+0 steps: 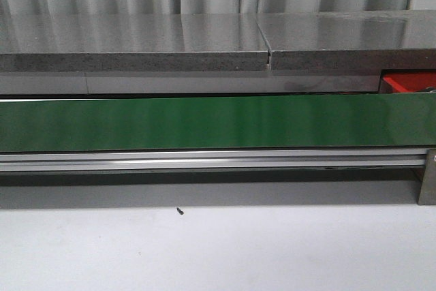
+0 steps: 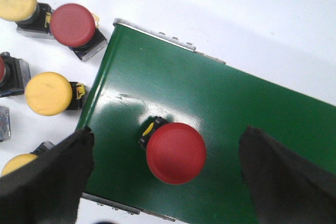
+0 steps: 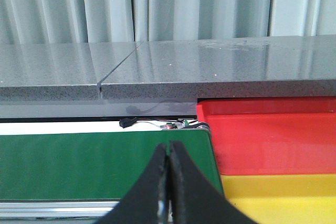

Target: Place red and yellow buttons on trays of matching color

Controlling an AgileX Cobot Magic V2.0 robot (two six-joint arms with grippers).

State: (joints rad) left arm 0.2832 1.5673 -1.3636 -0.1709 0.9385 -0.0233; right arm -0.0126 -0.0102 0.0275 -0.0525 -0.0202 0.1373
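Observation:
A red button (image 2: 176,153) with a black base stands on the green belt (image 2: 210,93), near the belt's end. My left gripper (image 2: 167,136) hangs open above it, with one dark finger (image 2: 52,177) on each side of the button and neither touching it. Several loose red and yellow buttons lie on the white table beside the belt's end, among them a red one (image 2: 72,24) and a yellow one (image 2: 48,94). My right gripper (image 3: 169,148) is shut and empty over the belt (image 3: 79,163), next to the red tray (image 3: 268,135) and the yellow tray (image 3: 283,195).
In the front view the green belt (image 1: 204,122) runs across on an aluminium rail (image 1: 204,161), with a corner of the red tray (image 1: 407,83) at the right. Behind is a grey stone shelf (image 1: 204,39). Thin wires (image 3: 152,123) lie by the belt's end.

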